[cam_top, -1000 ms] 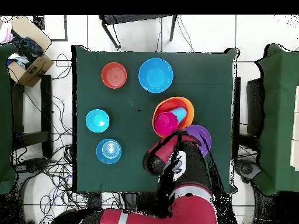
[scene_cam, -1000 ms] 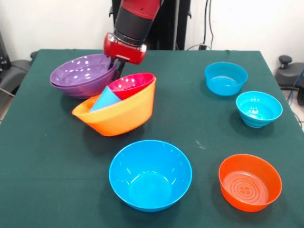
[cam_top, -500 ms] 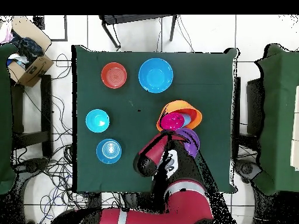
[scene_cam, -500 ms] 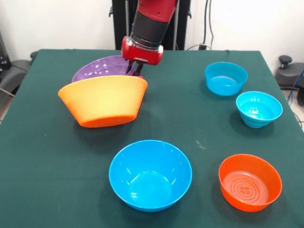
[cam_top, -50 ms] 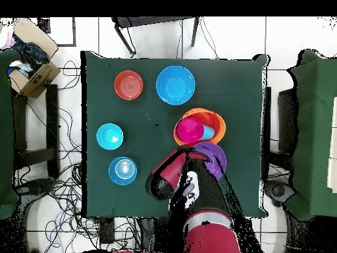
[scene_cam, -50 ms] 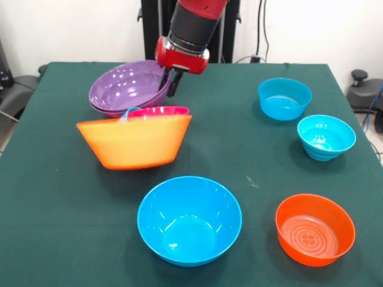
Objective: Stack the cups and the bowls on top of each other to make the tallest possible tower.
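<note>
- Gripper [scene_cam, -50 ms: 172,82] hangs at the inner rim of the purple bowls [scene_cam, -50 ms: 127,88]; its dark fingertips reach just past that rim, but whether they are apart or pinched on the rim I cannot tell.
- Purple bowls sit nested, tilted toward the camera in the front view, touching or just behind the orange bowl [scene_cam, -50 ms: 134,142].
- Orange bowl sits tipped away from the front camera on the green table [scene_cam, -50 ms: 60,227] as the base of the tower; inside it a magenta bowl [scene_cam, -50 ms: 158,111] shows its rim above the orange edge, with the light blue cup [cam_top, -50 ms: 205,132] beside it (only a sliver shows from the front).
- Large blue bowl [scene_cam, -50 ms: 190,219] stands alone, near the front edge.
- Red-orange bowl [scene_cam, -50 ms: 315,229], a cyan bowl [scene_cam, -50 ms: 326,137] and a deeper blue bowl [scene_cam, -50 ms: 285,98] stand in a row, well apart from the tower.
</note>
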